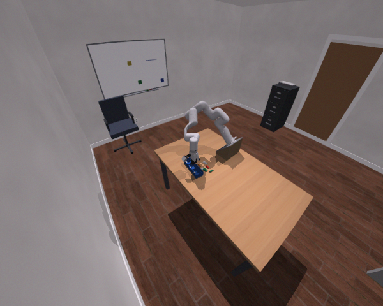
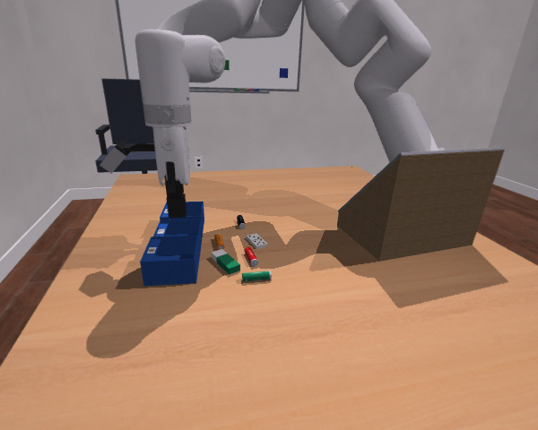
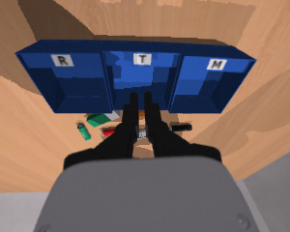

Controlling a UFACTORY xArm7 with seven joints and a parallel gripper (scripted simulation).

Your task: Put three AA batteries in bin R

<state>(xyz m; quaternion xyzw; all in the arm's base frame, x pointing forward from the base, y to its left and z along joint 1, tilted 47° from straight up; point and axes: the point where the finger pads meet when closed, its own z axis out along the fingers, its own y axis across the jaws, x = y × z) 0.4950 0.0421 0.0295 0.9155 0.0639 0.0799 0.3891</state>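
My gripper (image 1: 194, 162) (image 2: 177, 215) (image 3: 141, 101) is partly open and empty, above the middle bin T (image 3: 159, 60). The bin R (image 2: 169, 271) (image 3: 39, 79) is at the left end of the blue row in the wrist view; nothing shows in it. A green battery (image 2: 256, 276) (image 3: 83, 131), a red battery (image 2: 250, 256) (image 3: 108, 131), an orange battery (image 2: 219, 241) (image 3: 141, 113) and a black battery (image 2: 240, 221) (image 3: 181, 128) lie on the table beside the bins. The fingers partly hide the orange one in the wrist view.
A green and white block (image 2: 227, 262) (image 3: 99, 120) lies beside the bins. A white dotted tile (image 2: 256, 240) (image 3: 142, 133) lies near the red battery. The bin M (image 3: 239, 65) is at the other end of the row. A large slanted panel (image 2: 434, 208) stands near the arm's base.
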